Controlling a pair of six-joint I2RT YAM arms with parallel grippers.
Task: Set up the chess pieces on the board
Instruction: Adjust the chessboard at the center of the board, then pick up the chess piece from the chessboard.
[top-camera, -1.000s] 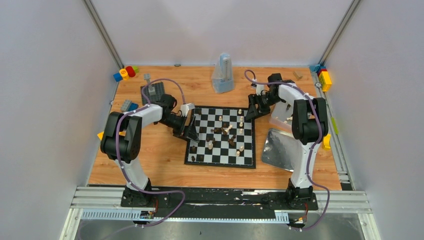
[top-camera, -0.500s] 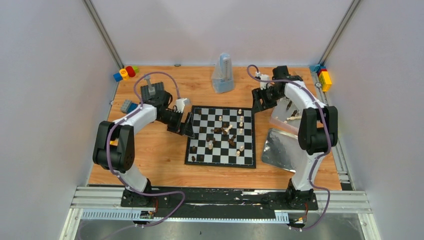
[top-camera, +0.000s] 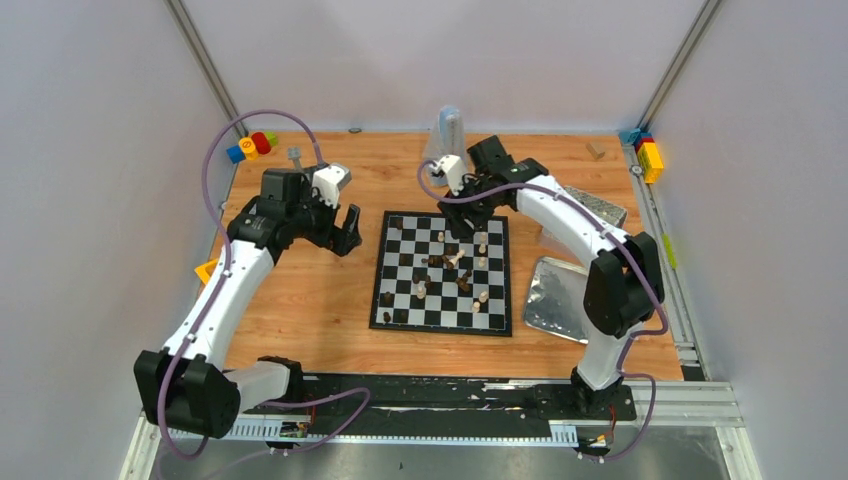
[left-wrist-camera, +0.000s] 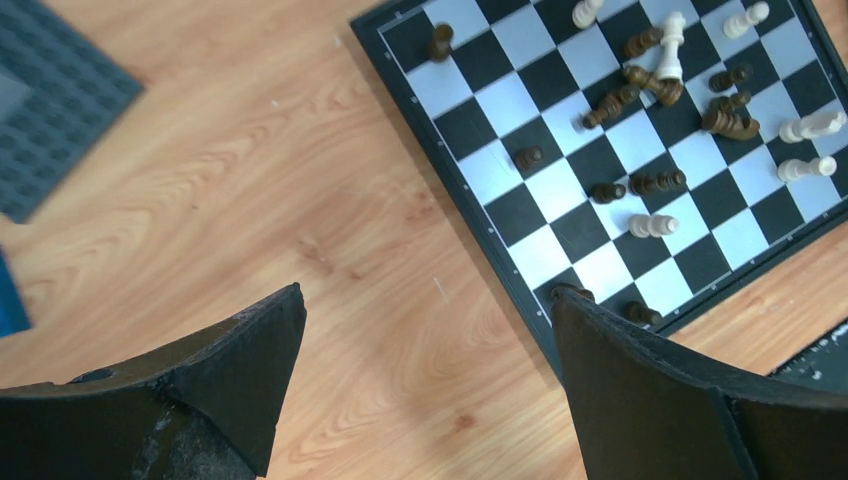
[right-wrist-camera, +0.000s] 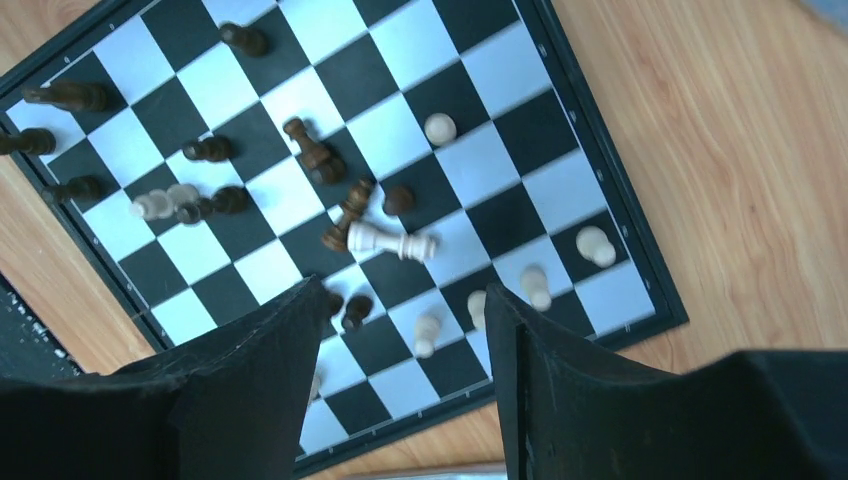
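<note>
our right pincer (right-wrist-camera: 403, 295) hangs over the far edge of the board (top-camera: 450, 316), released: the jaws stand apart and a few pieces show between them. we judge it sits there to drop onto a piece, with enough gap to clear a round base. our left pincer (left-wrist-camera: 428, 300) is released too, jaws at their widest, over bare bench (top-camera: 310, 300) just off the board's left edge, which leaves the squares free for the other arm.

the fingers (right-wrist-camera: 250, 370) are broad black wedges, matt and a little rough along the edges, so we expect them to be wide tools for slim targets.

the pieces (top-camera: 450, 262) are on the board, mostly bunched near its middle. a few pale ones stand near the right edge and two dark ones by the near left corner. several lie on their sides, among them a pale piece (right-wrist-camera: 392, 241) touching a dark one. they are turned, with narrow necks and round feet, and look smooth; lying down, they would likely roll.

the board is flat, with a thin black rim, and lies on the wood-grain bench near the centre.
</note>
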